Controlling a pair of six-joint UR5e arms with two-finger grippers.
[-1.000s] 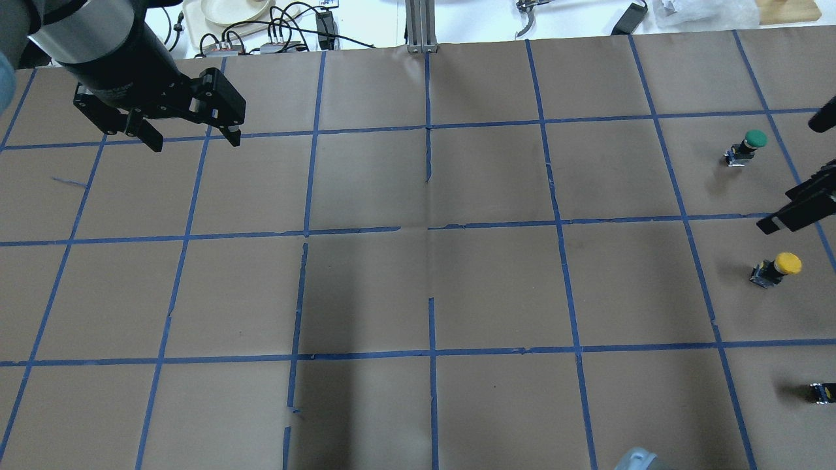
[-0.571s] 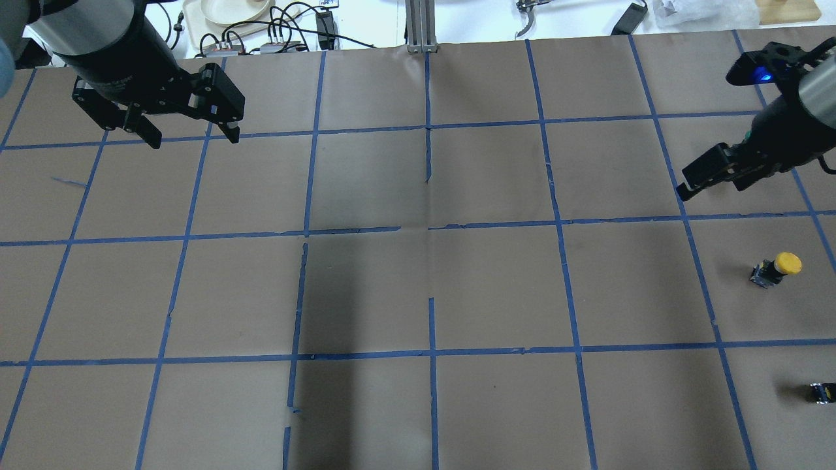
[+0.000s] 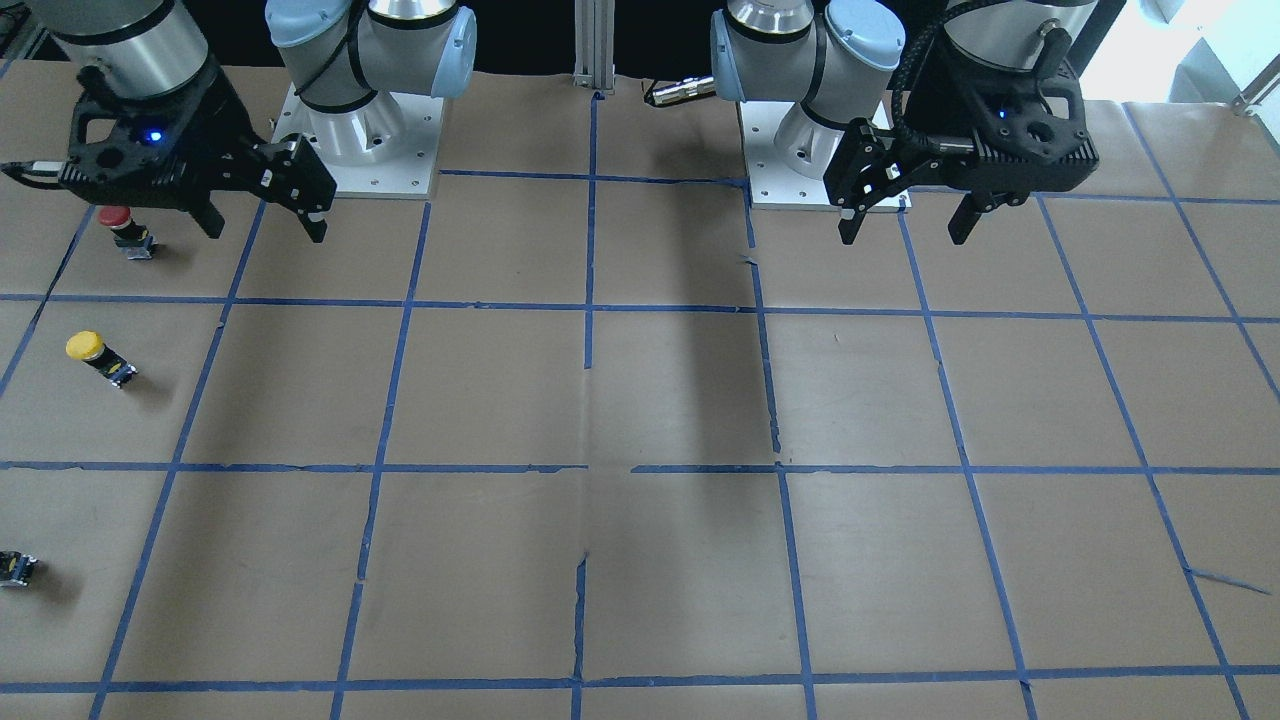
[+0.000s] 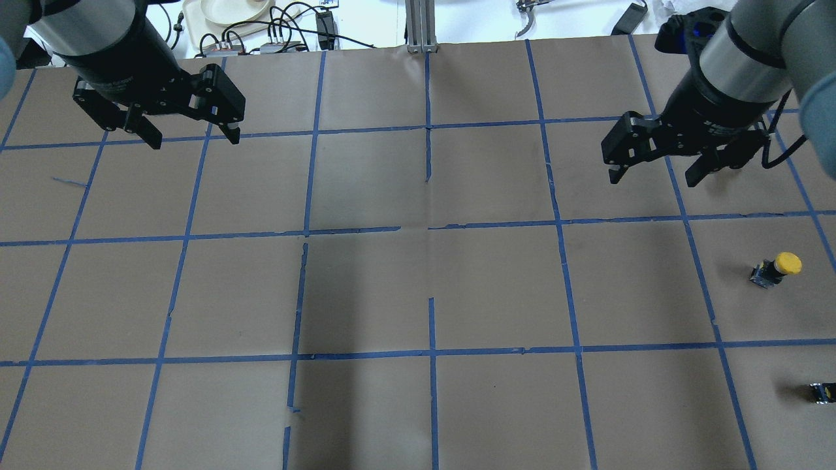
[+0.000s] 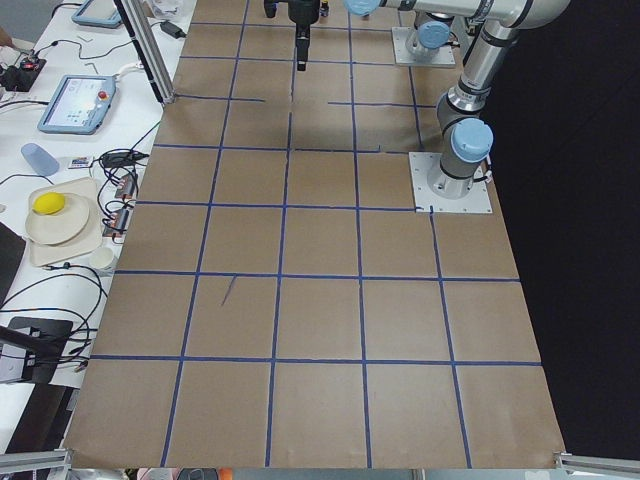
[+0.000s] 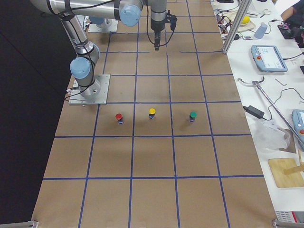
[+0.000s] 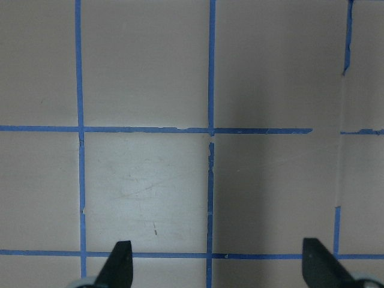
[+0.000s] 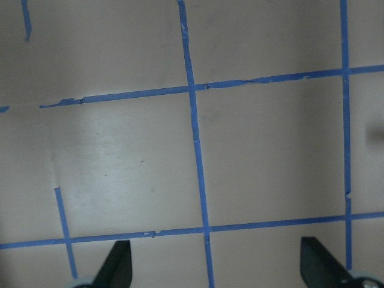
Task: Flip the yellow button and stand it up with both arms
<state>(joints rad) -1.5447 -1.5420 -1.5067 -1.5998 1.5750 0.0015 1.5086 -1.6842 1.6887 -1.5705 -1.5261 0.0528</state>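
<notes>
The yellow button [image 4: 777,269] has a yellow cap on a dark blocky body. It appears to stand cap up near the table's right end; it also shows in the front view [image 3: 95,357] and the right side view [image 6: 152,113]. My right gripper [image 4: 653,177] is open and empty, raised above the table, beyond and to the left of the button; it also shows in the front view [image 3: 267,228]. My left gripper [image 4: 192,140] is open and empty, hanging over the far left of the table [image 3: 900,235]. Both wrist views show only taped paper between open fingertips [image 7: 117,267] [image 8: 117,267].
A red-capped button [image 3: 125,228] stands close to the robot's side of the yellow one, and a green-capped one [image 6: 193,115] on the far side, hidden under my right arm in the overhead view. The red one's black body shows at the right edge of the overhead view, its cap out of frame.
My right arm has swung in from the right edge, up and to the left, and now covers the green button in the overhead view. My left gripper has hardly moved.
</notes>
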